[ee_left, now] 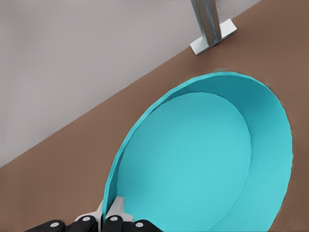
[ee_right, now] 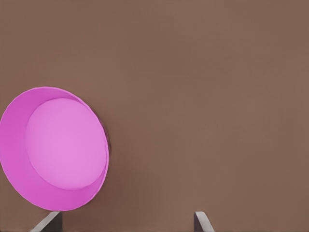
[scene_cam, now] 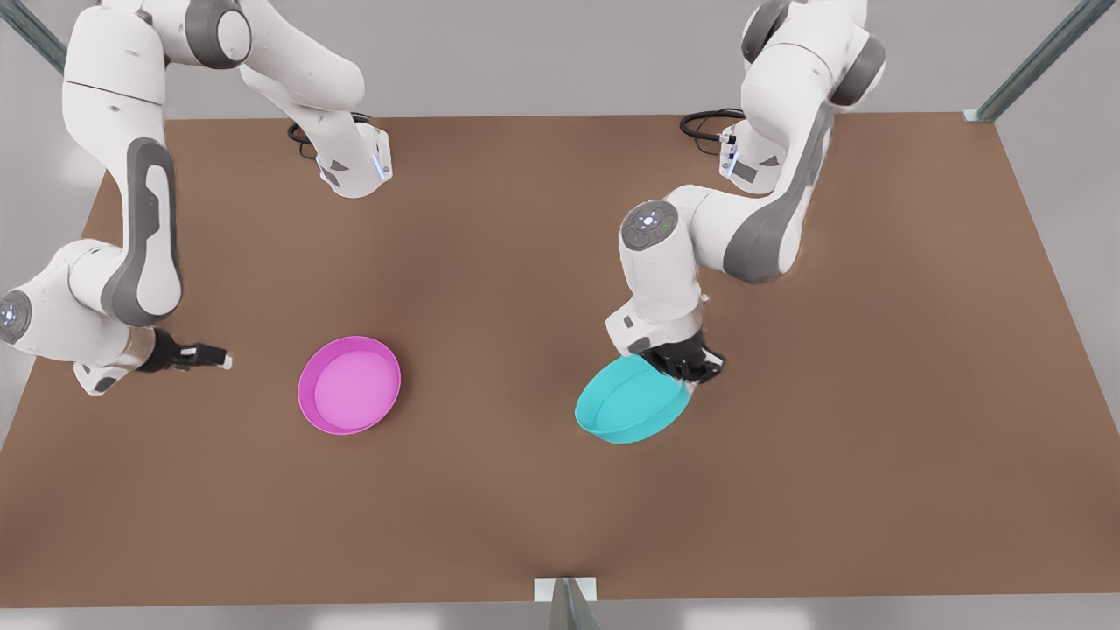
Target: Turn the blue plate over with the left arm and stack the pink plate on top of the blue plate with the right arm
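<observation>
The blue plate (scene_cam: 630, 404) is tilted, its far rim raised off the table on the front view's right. My left gripper (scene_cam: 691, 363) is shut on that raised rim. The left wrist view shows the fingers (ee_left: 112, 211) pinching the rim, with the blue plate's (ee_left: 203, 159) hollow side facing the camera. The pink plate (scene_cam: 350, 385) lies flat and hollow side up on the front view's left. My right gripper (scene_cam: 214, 357) hovers low to the left of it, open and holding nothing. In the right wrist view the pink plate (ee_right: 58, 145) sits ahead of the spread right gripper (ee_right: 126, 222).
The brown table (scene_cam: 525, 262) stretches between the two plates. A metal post (scene_cam: 567, 599) stands at the near edge, and this metal post (ee_left: 210, 24) also appears beyond the blue plate. Black cables (scene_cam: 709, 127) lie by the arm bases at the back.
</observation>
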{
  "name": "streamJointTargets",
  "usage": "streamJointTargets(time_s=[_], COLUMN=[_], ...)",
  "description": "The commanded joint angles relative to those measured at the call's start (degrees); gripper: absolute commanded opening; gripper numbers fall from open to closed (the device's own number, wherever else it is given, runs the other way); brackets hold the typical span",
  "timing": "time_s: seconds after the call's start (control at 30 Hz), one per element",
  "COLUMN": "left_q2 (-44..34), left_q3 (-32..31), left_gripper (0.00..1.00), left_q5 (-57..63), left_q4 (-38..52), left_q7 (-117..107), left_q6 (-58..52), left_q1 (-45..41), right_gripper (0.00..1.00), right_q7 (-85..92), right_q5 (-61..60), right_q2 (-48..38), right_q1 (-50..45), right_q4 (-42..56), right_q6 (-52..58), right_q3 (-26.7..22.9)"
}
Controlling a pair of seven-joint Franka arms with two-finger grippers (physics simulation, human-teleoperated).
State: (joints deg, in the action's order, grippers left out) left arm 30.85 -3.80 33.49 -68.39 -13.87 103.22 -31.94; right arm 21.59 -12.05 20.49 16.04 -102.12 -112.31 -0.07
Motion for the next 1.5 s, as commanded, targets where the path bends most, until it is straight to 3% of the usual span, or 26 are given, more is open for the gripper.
streamJointTargets(time_s=[0.0,0.2,0.27,0.43,0.77,1.07,1.2,1.23,1.37,1.4,1.43,1.47], left_q2=[0.1,5.8,11.9,22.5,32.9,35.0,36.1,36.1,36.1,36.1,35.9,35.4], left_q3=[0.0,0.2,2.0,5.3,5.0,3.4,3.3,3.4,3.4,3.3,3.2,2.6], left_gripper=[0.21,0.21,0.21,0.21,0.21,0.21,0.21,0.21,0.21,0.32,0.72,0.99], left_q5=[15.3,52.0,63.3,78.0,78.7,64.4,62.7,62.6,59.9,58.7,54.7,51.7], left_q4=[0.0,5.0,8.2,6.3,4.8,1.9,0.9,0.8,0.7,0.0,0.4,0.4], left_q7=[0.1,1.6,2.2,1.5,-0.8,1.8,1.8,1.8,1.9,1.9,2.1,2.9], left_q6=[-1.0,-11.6,-18.0,-30.2,-31.9,-30.2,-30.0,-30.0,-30.0,-30.0,-30.0,-30.5], left_q1=[-0.8,-14.8,-20.2,-26.5,-31.3,-32.8,-33.7,-33.8,-34.5,-34.9,-35.5,-36.4], right_gripper=[1.00,1.00,1.00,1.00,1.00,1.00,0.74,0.64,0.64,0.64,0.64,0.64], right_q7=[0.3,9.0,9.3,-4.5,0.5,-0.2,-0.2,-0.2,-0.2,-0.2,-0.2,-0.1], right_q5=[-0.3,-4.2,-4.6,-7.2,-6.8,-6.8,-6.8,-6.9,-6.9,-6.8,-6.8,-6.8], right_q2=[0.3,8.9,10.4,11.1,13.0,15.1,15.6,15.6,16.0,16.1,16.3,16.5], right_q1=[0.1,-0.3,-0.6,-3.8,-7.5,-8.7,-8.7,-9.5,-10.3,-10.3,-10.3,-10.3], right_q4=[0.1,-0.1,-0.4,-0.8,-0.5,-0.1,0.0,-0.1,-0.1,-0.1,-0.1,0.0], right_q6=[-0.2,-10.5,-10.2,-9.9,-10.5,-12.1,-12.2,-12.3,-14.4,-14.5,-15.0,-15.0], right_q3=[0.0,0.0,0.3,0.5,0.5,0.5,0.5,0.5,0.5,0.5,0.5,0.5])
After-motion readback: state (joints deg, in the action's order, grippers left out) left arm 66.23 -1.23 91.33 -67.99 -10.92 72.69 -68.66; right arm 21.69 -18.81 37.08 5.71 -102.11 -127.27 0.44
